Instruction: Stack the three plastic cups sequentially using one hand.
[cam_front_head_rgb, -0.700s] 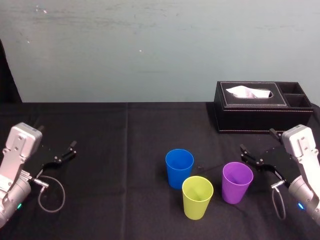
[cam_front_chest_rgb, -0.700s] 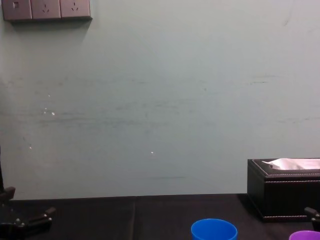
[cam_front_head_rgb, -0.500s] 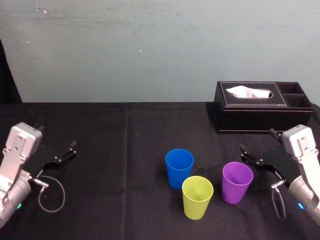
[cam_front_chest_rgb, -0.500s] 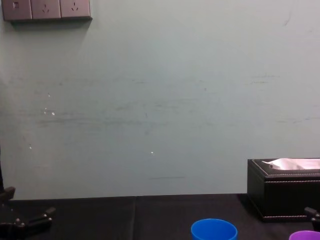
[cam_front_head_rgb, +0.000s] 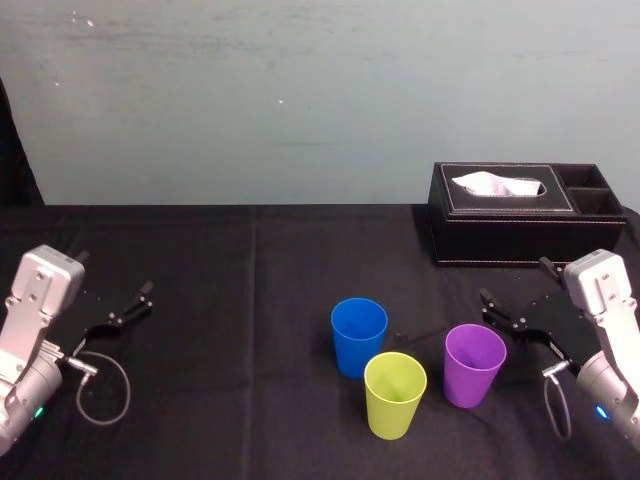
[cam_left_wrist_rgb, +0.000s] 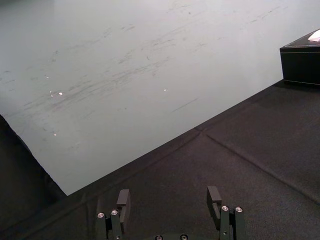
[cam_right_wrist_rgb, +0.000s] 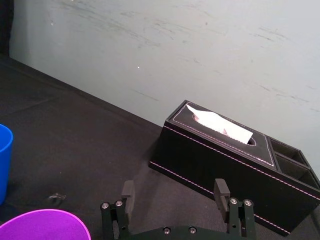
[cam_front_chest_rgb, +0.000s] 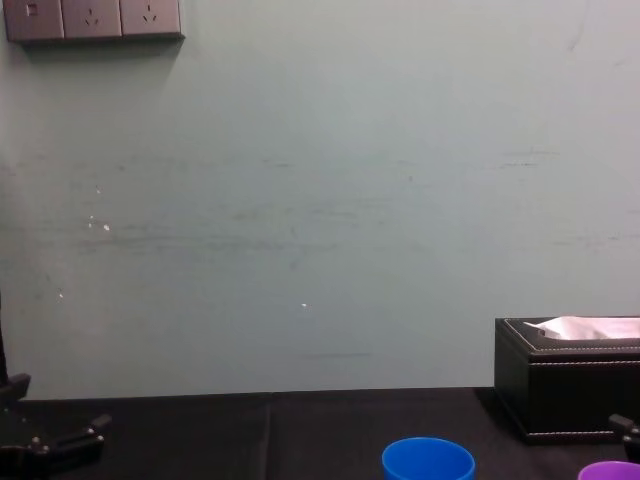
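Observation:
Three plastic cups stand upright and apart on the black tablecloth in the head view: the blue cup, the yellow-green cup nearer to me, and the purple cup to their right. My right gripper hovers just right of the purple cup, open, nothing between its fingers. In the right wrist view this gripper is spread wide, with the purple cup's rim and the blue cup's edge beside it. My left gripper rests open at the far left, far from the cups, and is just as empty in its wrist view.
A black leather tissue box with white tissue stands at the back right, behind my right gripper. A pale wall closes off the table's far edge. Bare black cloth lies between my left gripper and the cups.

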